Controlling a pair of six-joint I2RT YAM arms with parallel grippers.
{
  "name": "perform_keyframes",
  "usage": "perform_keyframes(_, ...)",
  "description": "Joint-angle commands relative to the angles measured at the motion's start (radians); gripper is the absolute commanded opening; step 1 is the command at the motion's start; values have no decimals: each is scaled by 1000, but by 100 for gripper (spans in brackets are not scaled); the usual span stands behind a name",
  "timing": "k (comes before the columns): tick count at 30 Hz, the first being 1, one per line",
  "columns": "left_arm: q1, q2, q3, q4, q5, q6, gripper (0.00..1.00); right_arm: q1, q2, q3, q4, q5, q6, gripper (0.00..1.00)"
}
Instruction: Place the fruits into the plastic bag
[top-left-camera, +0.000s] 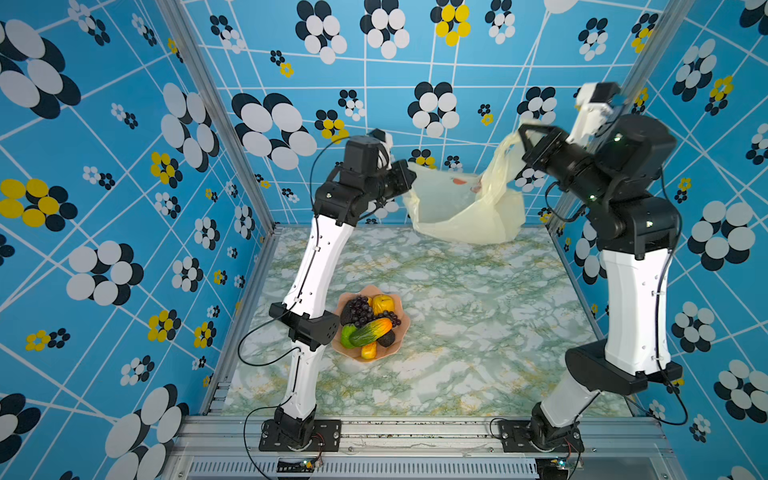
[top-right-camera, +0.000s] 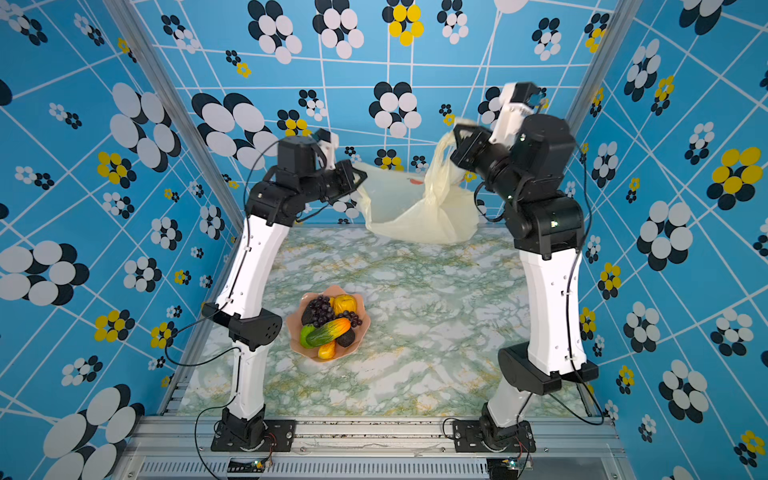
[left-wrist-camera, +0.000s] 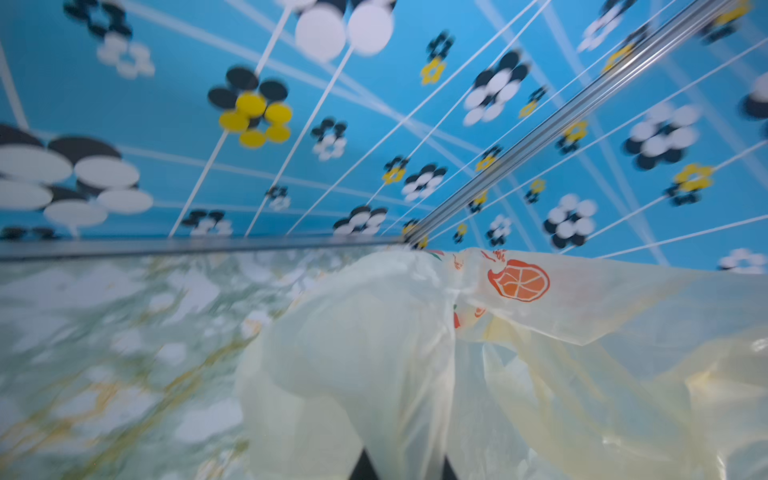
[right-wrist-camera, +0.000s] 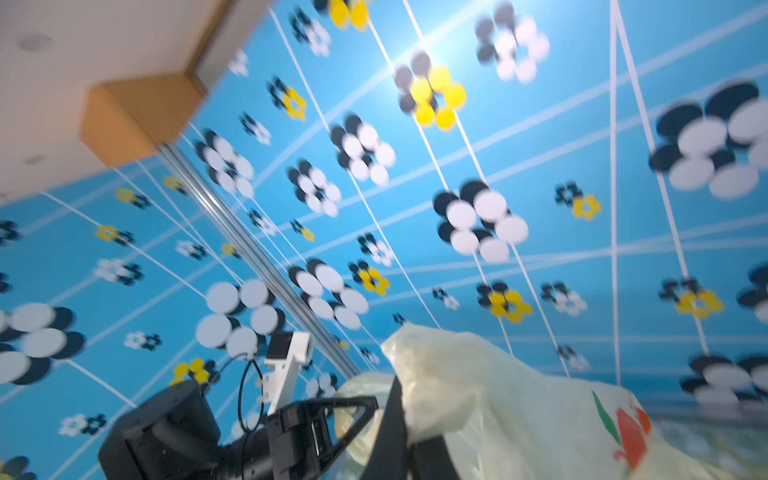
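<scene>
Right now the left gripper (top-left-camera: 409, 176) is biting down tight on the upper left edge of the plastic bag (top-left-camera: 461, 208), its jaws fully closed with the thin film caught between them. In the left wrist view its dark fingers (left-wrist-camera: 365, 467) are poking up at the frame's edge with pale yellow plastic (left-wrist-camera: 374, 332) bunching over them, and a printed orange slice is showing on a fold further along.

The right gripper (top-left-camera: 519, 131) is also clamping shut on the bag, on a handle that is stretching up to it in a taut strip. It is holding its side higher than the left one in both top views, so the bag is sagging between the two arms like a sling (top-right-camera: 415, 212). The bag is hanging at the far end of the table (top-left-camera: 478, 311), close to the back wall; I cannot tell whether its bottom is touching the marbled surface.

Well apart from it, near the left arm's elbow, the pink bowl (top-left-camera: 405, 322) is sitting on the table with the fruits heaped inside: a grape bunch (top-left-camera: 363, 309) across the top, a mango (top-left-camera: 370, 332) lying below it, a lime (top-left-camera: 347, 336) at the left, a yellow piece (top-left-camera: 383, 303) at the back, a red-yellow piece (top-left-camera: 369, 351) at the front, and a dark bumpy oval (top-left-camera: 386, 338) just beside the mango.
</scene>
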Motion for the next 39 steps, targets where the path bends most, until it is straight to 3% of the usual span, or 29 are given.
perform_keyframes(1, -48, -280, -277, 298, 32, 59, 0, 0, 14, 165, -109, -55, 10, 0)
perform_keyframes(4, -95, -485, -688, 373, -82, 161, 0, 30, -140, -180, -196, -72, -67, 0)
perform_keyframes(6, -93, -544, -917, 314, -111, 148, 0, 60, -354, -776, -102, 28, -69, 0)
perform_keyframes(9, -75, -500, -1129, 100, -115, 44, 0, 32, -554, -1466, 25, 74, 90, 0)
perform_keyframes(12, -54, -421, -1236, 11, -30, -7, 0, 10, -585, -1715, 67, 7, 176, 0)
perform_keyframes(15, -42, -377, -1136, -11, 3, 2, 0, 9, -542, -1598, 98, 14, 145, 0)
perform_keyframes(18, -28, -263, -781, -129, -7, 51, 0, 6, -384, -1240, 50, 1, 68, 0)
perform_keyframes(21, -14, -81, -254, -260, -2, 67, 0, 6, -182, -731, -7, -39, 31, 0)
perform_keyframes(23, 6, 24, 74, -266, 15, 26, 0, 6, -19, -309, -87, -40, 16, 0)
perform_keyframes(24, 27, 37, 140, -204, 46, -17, 0, 6, 80, -45, -125, -38, 19, 0)
perform_keyframes(26, 57, -21, 72, -3, 98, -91, 0, 6, 231, 332, -103, -22, 53, 0)
perform_keyframes(27, 61, -88, -17, 117, 104, -96, 0, 5, 228, 340, -23, -32, 84, 0)
perform_keyframes(28, 60, -153, -111, 219, 100, -86, 0, 4, 175, 248, 62, -47, 100, 0)
perform_keyframes(30, 51, -300, -330, 407, 71, -40, 0, 11, 0, -82, 250, -70, 110, 0)
perform_keyframes(32, 37, -397, -446, 430, 31, 49, 0, 21, -132, -315, 307, -68, 79, 0)
perform_keyframes(35, 33, -505, -643, 334, -38, 146, 0, 31, -238, -536, 94, -57, -44, 0)
perform_keyframes(39, 124, -618, -1021, 290, -43, 21, 0, 38, -350, -961, -200, 101, -221, 0)
